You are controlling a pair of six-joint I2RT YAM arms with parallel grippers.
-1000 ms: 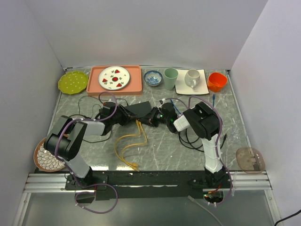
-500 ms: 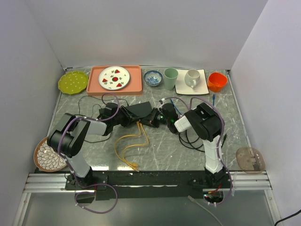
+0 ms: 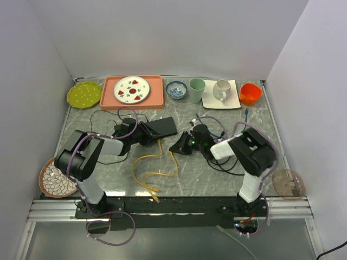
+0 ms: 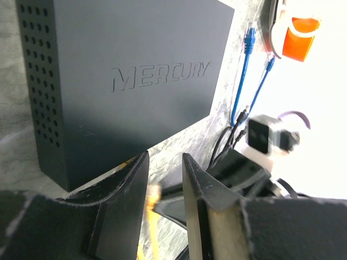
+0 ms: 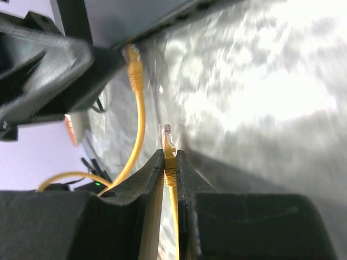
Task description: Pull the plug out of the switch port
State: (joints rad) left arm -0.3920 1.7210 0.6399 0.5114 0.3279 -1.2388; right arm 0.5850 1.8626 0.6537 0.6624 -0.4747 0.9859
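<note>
One yellow plug [image 5: 166, 135] sat pinched between the closed fingers of the right tool [image 5: 169, 154], its clear tip free and well apart from the switch [image 3: 161, 126]. The switch lay flat on the desk [image 3: 190, 181], toward the middle, just beyond the left tool [image 4: 164, 160]. That tool stood narrowly parted with nothing in it, near the switch's corner. A second yellow plug [image 5: 132, 58] met the switch's edge.
</note>
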